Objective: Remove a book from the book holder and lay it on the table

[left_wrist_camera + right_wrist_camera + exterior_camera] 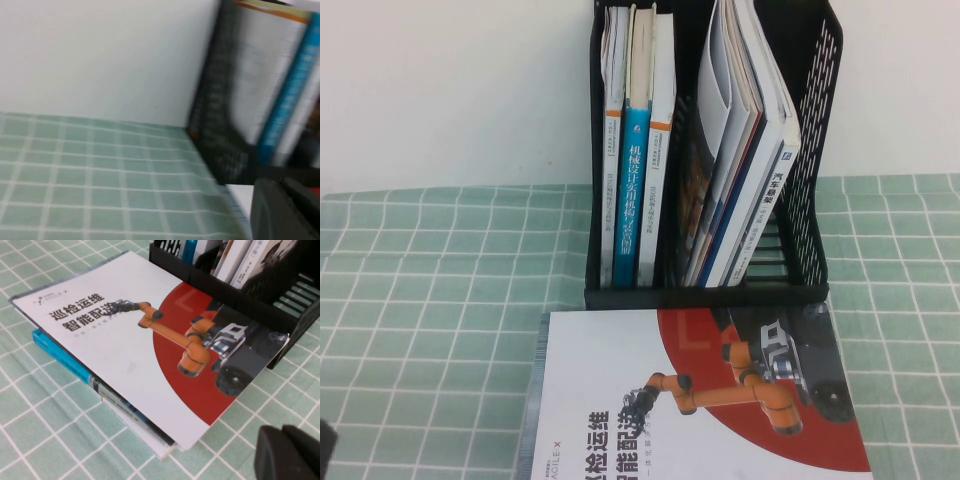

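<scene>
The book (700,400), white with a dark red circle and an orange robot arm, lies flat, cover up, on a small stack of books on the table (420,300), right in front of the book holder (705,297). It also shows in the right wrist view (130,345), and its corner shows in the left wrist view (240,192). My right gripper (282,440) is shut and empty, above the cloth beside the book's near right corner. My left gripper (287,192) is shut and empty, off the book's left side, facing the holder (220,125). Neither gripper shows clearly in the high view.
The holder (240,297) has a blue-spined upright book (636,190) with two others in its left compartment and several leaning books (745,150) in its right. A blue-spined book (60,352) and a white one lie under the robot-arm book. A white wall stands behind.
</scene>
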You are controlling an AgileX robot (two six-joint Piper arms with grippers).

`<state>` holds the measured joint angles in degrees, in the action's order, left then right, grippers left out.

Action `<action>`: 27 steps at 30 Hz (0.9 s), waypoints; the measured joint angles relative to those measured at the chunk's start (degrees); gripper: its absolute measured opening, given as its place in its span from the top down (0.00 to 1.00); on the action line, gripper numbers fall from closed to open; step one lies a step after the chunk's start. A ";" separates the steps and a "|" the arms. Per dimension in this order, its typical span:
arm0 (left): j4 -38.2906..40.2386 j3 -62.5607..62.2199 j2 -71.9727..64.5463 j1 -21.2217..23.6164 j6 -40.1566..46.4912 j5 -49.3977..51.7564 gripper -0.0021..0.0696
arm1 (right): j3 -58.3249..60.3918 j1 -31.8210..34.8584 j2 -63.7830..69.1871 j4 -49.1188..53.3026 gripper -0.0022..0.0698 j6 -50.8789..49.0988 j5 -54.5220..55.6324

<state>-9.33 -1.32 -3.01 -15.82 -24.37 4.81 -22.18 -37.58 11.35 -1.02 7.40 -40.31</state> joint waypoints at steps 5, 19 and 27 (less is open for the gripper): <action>0.38 2.64 3.15 9.06 -1.03 0.88 0.97 | 0.00 0.00 0.00 -0.16 0.97 0.00 0.00; 0.50 2.77 3.68 12.80 -0.01 12.69 0.97 | 0.00 0.00 0.00 -0.28 0.97 0.00 0.00; 1.59 2.57 3.68 12.80 6.58 15.36 0.97 | 0.00 0.00 0.00 -0.28 0.97 0.00 0.00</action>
<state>-7.73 1.25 0.66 -3.01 -17.79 20.17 -22.18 -37.58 11.35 -1.30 7.40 -40.31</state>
